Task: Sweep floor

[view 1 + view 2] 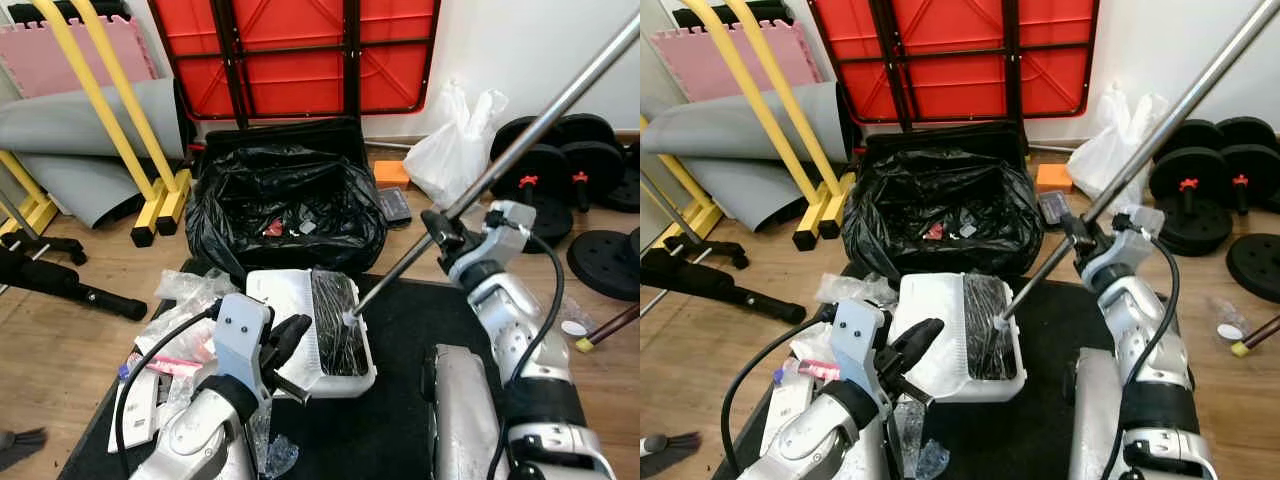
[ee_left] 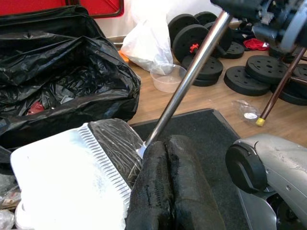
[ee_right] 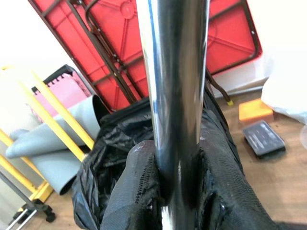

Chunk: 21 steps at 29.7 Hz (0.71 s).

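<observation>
The right gripper (image 1: 443,232) is clamped around the metal broom handle (image 1: 520,140), its two black fingers (image 3: 139,187) pressed against the shaft on either side. The handle slants down from the upper right toward the robot's left and meets the black broom head (image 1: 335,320), which lies on the open side of a white dustpan (image 1: 290,300). The dustpan sits at the far edge of a black floor mat (image 1: 420,330), just in front of a bin lined with a black trash bag (image 1: 285,205) that has a few scraps inside. The left gripper (image 1: 288,340) is at the near side of the dustpan; in the left wrist view its fingers (image 2: 172,191) are pressed together with nothing visible between them, next to the dustpan's toothed rim. Crumpled clear plastic and packaging (image 1: 175,330) lie on the mat to the robot's left of the dustpan. Farther back stand a folded red table (image 1: 300,50), a white plastic bag (image 1: 455,150) and black weight plates (image 1: 570,170).
</observation>
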### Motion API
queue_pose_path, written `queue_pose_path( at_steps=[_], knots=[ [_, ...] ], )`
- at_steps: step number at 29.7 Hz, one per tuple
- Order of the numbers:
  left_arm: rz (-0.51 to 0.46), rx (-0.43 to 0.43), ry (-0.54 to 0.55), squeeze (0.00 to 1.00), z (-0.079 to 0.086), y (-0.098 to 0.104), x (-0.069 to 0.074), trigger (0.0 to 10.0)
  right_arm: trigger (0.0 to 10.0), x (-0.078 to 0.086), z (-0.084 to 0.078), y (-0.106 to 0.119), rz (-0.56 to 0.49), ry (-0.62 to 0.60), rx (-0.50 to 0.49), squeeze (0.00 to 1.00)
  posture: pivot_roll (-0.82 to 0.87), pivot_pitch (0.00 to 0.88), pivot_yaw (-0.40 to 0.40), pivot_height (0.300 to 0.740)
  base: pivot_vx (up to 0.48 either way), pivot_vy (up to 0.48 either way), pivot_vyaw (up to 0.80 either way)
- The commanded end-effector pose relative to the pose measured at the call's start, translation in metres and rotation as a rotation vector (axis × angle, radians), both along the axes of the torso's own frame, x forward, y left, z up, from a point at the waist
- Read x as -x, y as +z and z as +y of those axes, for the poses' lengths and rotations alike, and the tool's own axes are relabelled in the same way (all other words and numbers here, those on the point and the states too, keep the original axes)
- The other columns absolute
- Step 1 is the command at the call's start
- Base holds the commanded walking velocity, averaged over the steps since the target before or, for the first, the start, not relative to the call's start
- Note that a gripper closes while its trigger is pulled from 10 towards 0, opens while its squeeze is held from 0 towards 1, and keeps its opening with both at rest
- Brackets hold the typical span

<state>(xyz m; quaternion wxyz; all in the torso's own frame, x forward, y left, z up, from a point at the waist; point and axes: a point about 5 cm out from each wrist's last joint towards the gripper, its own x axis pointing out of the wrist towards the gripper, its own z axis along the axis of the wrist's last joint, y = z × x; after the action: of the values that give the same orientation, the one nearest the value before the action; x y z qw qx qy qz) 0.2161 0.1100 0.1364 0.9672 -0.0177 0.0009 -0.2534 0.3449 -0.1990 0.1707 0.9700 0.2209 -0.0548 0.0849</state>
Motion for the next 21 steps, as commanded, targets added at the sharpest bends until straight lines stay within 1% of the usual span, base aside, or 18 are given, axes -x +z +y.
queue_pose_path(
  at_steps=[1,2,7,12,16,18,19,21],
  knots=[
    [0.010,-0.014,-0.152,0.00,-0.004,-0.005,0.005,10.0,10.0,-0.005,0.005,0.024,-0.102,0.019,-0.060,0.00,-0.02,0.032,0.027,0.400,0.000,0.000,0.00],
    [0.009,-0.012,-0.149,0.00,-0.004,-0.005,0.005,10.0,10.0,-0.006,0.006,0.029,-0.116,0.021,-0.061,0.00,-0.02,0.031,0.026,0.405,0.000,0.000,0.00],
    [0.007,-0.011,-0.145,0.00,-0.004,-0.005,0.004,10.0,10.0,-0.006,0.010,0.034,-0.119,0.032,-0.082,0.00,-0.02,0.028,0.023,0.419,0.000,0.000,0.00],
    [0.004,-0.012,-0.140,0.00,-0.004,-0.005,0.003,10.0,10.0,-0.010,0.009,0.036,-0.096,-0.007,-0.118,0.00,-0.02,0.025,0.018,0.439,0.000,0.000,0.00],
    [0.004,-0.012,-0.139,0.00,-0.004,-0.005,0.003,10.0,10.0,-0.011,0.007,0.036,-0.092,-0.024,-0.125,0.00,-0.02,0.025,0.018,0.444,0.000,0.000,0.00],
    [0.002,-0.012,-0.136,0.00,-0.004,-0.005,0.003,10.0,10.0,-0.014,0.002,0.038,-0.081,-0.061,-0.175,0.00,-0.01,0.021,0.014,0.454,0.000,0.000,0.00],
    [0.002,-0.012,-0.136,0.00,-0.004,-0.005,0.003,10.0,10.0,-0.014,0.002,0.038,-0.081,-0.061,-0.175,0.00,-0.01,0.021,0.014,0.454,0.000,0.000,0.00],
    [0.002,-0.013,-0.135,0.00,-0.005,-0.005,0.003,10.0,10.0,-0.016,-0.001,0.040,-0.081,-0.080,-0.213,0.00,-0.01,0.019,0.014,0.463,0.000,0.000,0.00]
  ],
)
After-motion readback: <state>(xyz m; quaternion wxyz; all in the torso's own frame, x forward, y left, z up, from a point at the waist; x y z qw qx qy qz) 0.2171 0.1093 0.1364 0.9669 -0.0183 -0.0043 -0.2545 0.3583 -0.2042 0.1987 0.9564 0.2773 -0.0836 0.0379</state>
